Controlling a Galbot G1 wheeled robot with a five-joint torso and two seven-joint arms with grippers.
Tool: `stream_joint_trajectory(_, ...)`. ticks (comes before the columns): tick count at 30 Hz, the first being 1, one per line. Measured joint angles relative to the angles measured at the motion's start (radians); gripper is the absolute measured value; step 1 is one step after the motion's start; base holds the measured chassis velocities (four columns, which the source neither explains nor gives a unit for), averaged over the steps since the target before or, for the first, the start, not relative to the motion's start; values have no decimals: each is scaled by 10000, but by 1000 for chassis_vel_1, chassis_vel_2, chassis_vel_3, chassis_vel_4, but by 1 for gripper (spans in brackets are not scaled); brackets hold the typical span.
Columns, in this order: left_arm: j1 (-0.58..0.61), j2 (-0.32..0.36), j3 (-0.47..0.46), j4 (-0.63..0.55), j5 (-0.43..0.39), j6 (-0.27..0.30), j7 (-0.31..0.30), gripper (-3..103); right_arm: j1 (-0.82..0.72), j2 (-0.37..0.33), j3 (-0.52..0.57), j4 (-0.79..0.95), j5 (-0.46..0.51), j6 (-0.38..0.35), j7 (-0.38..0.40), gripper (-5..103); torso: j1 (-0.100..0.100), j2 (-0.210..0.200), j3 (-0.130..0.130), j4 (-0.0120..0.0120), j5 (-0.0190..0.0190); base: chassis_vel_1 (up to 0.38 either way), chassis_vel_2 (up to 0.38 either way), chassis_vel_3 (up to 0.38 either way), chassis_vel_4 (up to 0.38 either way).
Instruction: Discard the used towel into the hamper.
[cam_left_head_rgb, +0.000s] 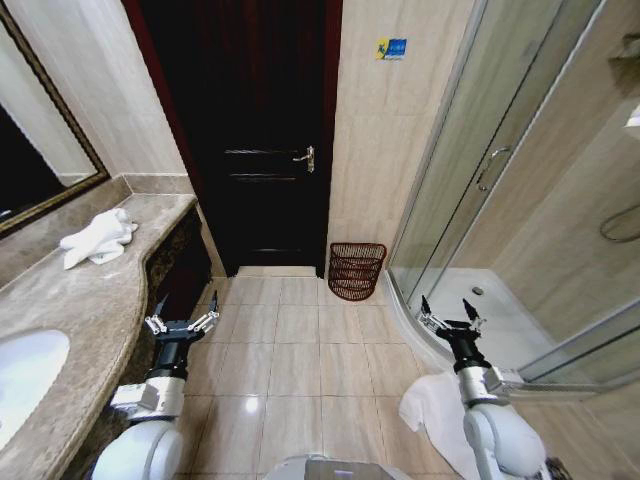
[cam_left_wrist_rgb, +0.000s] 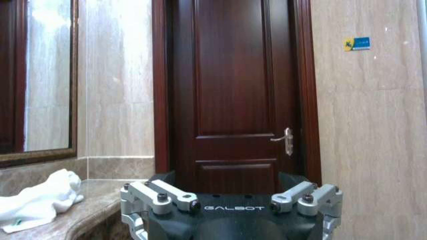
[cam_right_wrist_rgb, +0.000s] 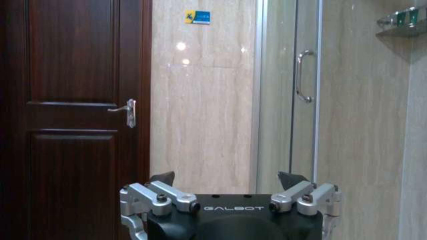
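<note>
Against the tiled wall just right of the dark door (cam_left_head_rgb: 262, 130): hamper (cam_left_head_rgb: 356, 270), small, round, red-brown openwork with horizontal bands, slightly tapered, upright on the floor. Well left of the door, up on the marble counter (cam_left_head_rgb: 90, 300): towel (cam_left_head_rgb: 98, 238), white, crumpled, close to the mirror. Left gripper (cam_left_head_rgb: 181, 312) hanging beside the counter edge, fingers spread, nothing held. Right gripper (cam_left_head_rgb: 451, 312) over by the shower glass, spread too, apparently empty.
</note>
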Motion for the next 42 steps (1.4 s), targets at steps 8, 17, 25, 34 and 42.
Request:
stream_joint_trajectory(8,-52,-34,-11,-30,6,-59,54,100,193,-113,3,130,187,-161,7,100,0,0,0,0,-1,-23,25,21,-21)
stream_joint_trajectory(17,-81,-188,-16,-183,17,8,56,100,416,-307,6,277,377,-504,14,100,0,0,0,1,0,-19,21,22,-20)
stream_joint_trajectory(25,-33,-315,-46,-217,39,12,55,100,434,-325,-31,256,395,-545,-30,100,0,0,0,0,0,-56,37,46,-49)
stream_joint_trajectory(34,-6,-342,-9,-178,23,-49,85,100,452,-340,24,220,417,-506,-16,100,0,0,0,1,0,-43,41,41,-40)
stream_joint_trajectory(42,-20,-305,-6,-156,11,-69,145,100,405,-304,62,235,429,-483,-47,100,0,0,0,-1,0,-58,50,66,-56)
